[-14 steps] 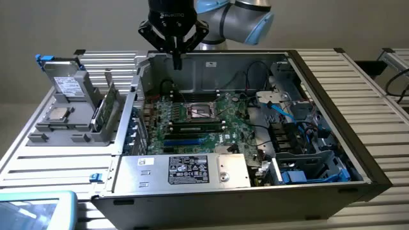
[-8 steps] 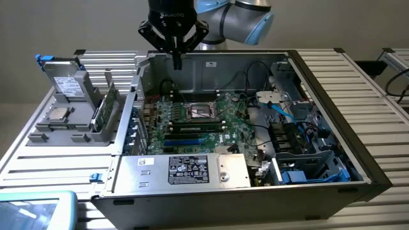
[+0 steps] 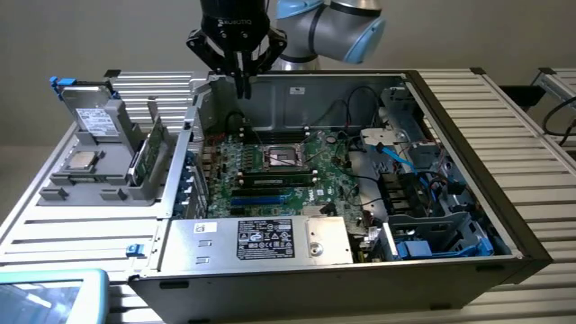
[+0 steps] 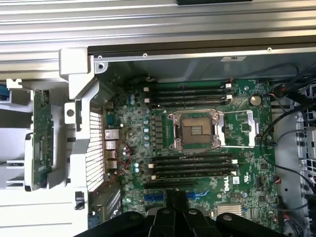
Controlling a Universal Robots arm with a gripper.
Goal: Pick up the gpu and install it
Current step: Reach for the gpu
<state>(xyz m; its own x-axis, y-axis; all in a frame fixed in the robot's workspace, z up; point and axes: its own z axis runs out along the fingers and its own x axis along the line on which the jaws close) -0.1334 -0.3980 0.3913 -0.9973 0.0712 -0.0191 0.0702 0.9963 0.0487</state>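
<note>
Green board edge-on, the gpu (image 3: 144, 156) stands upright in a slot of the grey holder (image 3: 63, 179) on the counter (image 3: 504, 121). In the exterior view that is about nine o'clock from the open computer case (image 3: 270, 283). Stood that way, its top edge is likely free to be pinched. The hand (image 3: 241, 89) hangs over the motherboard in the case, fingers together and empty, well apart from the card. The motherboard (image 3: 297, 169) lies face up with its blue slots (image 3: 261, 200) bare.
</note>
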